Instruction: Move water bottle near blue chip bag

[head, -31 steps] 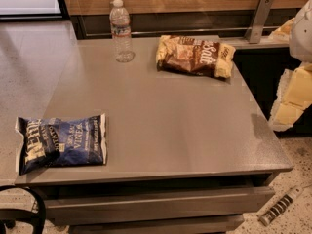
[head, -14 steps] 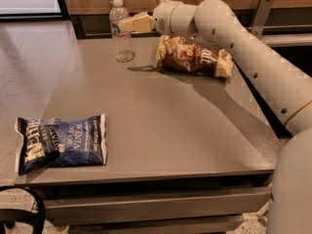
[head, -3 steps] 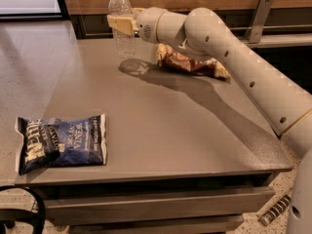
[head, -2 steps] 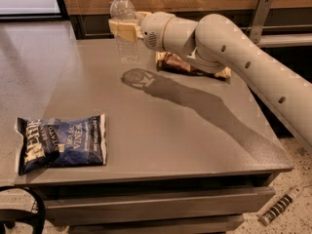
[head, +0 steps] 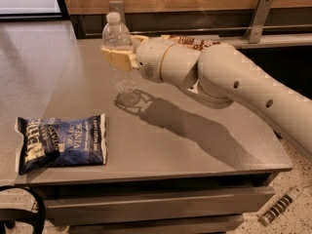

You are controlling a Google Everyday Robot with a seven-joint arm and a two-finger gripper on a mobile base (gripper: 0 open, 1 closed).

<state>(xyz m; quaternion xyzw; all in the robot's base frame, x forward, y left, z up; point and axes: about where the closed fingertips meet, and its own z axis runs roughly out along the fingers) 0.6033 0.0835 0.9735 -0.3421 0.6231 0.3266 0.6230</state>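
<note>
The bottle (head: 116, 33) has left the table's (head: 204, 145) back edge and hangs mid-air, the gripper (head: 118, 58) clamped round its middle, well apart from the blue bag (head: 61, 143). Its slick plastic could slip and topple on release. The bag's white print partly reads "VINE".

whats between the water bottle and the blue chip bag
Only bare table, camera view; the gripper holds the water bottle above it, beyond the blue chip bag.
</note>
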